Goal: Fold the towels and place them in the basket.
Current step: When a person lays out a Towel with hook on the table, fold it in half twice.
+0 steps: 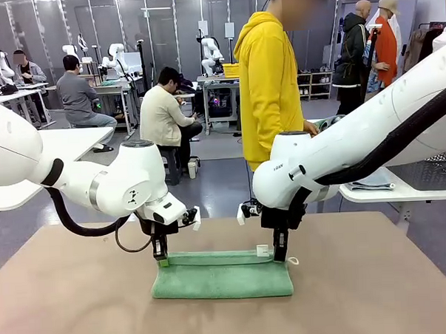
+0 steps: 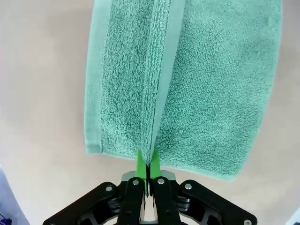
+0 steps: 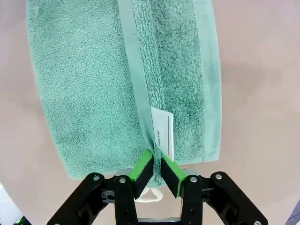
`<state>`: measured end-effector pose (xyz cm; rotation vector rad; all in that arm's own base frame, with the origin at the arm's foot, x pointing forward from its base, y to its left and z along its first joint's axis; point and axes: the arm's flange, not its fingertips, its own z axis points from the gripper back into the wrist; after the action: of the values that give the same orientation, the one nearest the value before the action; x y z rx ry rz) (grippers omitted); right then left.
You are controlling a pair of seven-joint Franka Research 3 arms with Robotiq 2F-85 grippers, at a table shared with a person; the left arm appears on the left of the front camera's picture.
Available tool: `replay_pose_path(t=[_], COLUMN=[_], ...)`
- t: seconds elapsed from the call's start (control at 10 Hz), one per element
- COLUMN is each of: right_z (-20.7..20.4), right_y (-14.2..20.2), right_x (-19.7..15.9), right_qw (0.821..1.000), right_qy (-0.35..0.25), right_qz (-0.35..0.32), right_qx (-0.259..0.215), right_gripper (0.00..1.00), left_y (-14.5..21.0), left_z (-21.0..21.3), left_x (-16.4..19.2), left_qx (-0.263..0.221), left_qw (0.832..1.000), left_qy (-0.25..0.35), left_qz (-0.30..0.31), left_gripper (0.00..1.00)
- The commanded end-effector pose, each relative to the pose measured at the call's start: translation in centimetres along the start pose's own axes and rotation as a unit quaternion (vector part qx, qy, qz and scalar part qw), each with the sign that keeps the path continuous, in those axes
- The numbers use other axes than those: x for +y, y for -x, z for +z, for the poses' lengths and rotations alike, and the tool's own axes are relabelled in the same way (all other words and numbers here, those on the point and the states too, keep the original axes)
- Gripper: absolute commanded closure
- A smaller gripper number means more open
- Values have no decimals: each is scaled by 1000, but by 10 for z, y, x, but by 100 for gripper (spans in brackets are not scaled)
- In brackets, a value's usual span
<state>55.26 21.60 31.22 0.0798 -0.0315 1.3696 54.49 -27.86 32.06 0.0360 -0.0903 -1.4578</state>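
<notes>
Towel (image 1: 222, 279) lies lengthwise left-right on the counter (image 1: 81, 299), its folded-over near edge pinched tight at each end by left claw (image 1: 161, 263) and right claw (image 1: 280, 259).

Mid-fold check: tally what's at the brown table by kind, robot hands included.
green terry-cloth towel: 1
robot hands pinching its edge: 2 (left hand, right hand)
Total: 3

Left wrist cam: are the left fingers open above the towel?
No, the left gripper's green fingers are pinched shut on the hemmed edge of the green towel.
</notes>
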Motion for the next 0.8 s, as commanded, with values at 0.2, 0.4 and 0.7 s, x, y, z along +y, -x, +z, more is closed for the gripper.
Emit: replay_pose_path(t=[0.2, 0.4, 0.7], right_z=[-5, -5, 6], right_y=[4, 2, 7], right_x=[-1, -1, -2], right_qw=[999, 997, 996], right_qy=[30, 65, 84], right_qz=[-10, -10, -12], right_qx=[-22, -26, -26], right_gripper=[63, 23, 0], left_y=[2, 1, 6], left_z=[0, 4, 11], left_x=[6, 7, 5], left_qx=[-30, -46, -41], left_qw=[998, 996, 996], left_qy=[-45, -73, -79], left_qz=[21, 34, 18], left_gripper=[60, 16, 0])
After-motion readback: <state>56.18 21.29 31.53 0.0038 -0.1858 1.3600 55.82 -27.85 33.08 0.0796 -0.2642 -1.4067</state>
